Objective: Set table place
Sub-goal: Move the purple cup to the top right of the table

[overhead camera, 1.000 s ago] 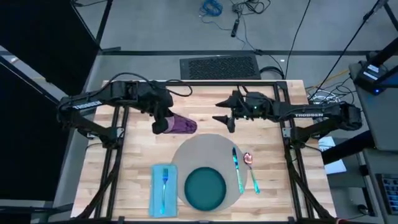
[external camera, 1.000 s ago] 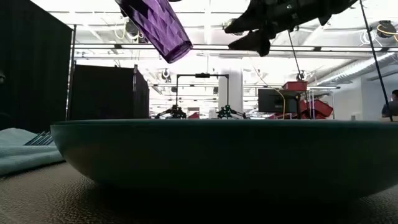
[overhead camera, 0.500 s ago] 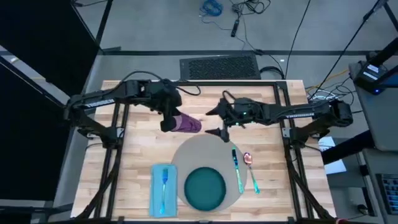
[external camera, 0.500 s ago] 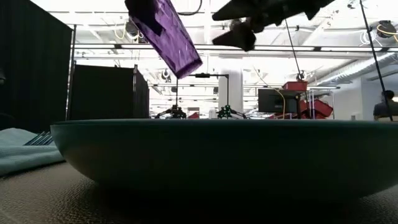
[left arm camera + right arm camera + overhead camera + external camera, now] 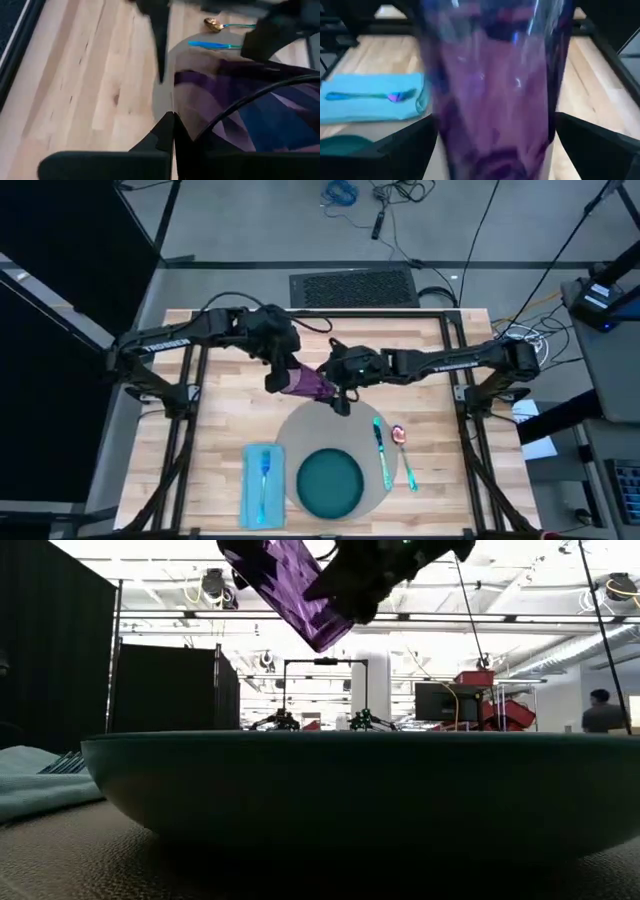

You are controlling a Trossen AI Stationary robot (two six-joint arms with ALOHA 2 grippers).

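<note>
Tilted purple faceted glass tumbler (image 5: 303, 382) aloft above light-wood worktop (image 5: 215, 430).
Left pincer (image 5: 277, 378) clamped on tumbler's rim; right pincer (image 5: 338, 385) spread apart astride its base end, near grey round placemat (image 5: 310, 420).

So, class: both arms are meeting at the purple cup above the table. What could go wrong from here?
1. The left gripper holds the purple cup tilted in mid-air while the right gripper, fingers open, straddles its other end. A mistimed release could drop it.
2. It hangs just beyond the grey placemat; a fall might hit the teal plate or the knife and spoon.
3. The two grippers are very close and could collide.
</note>
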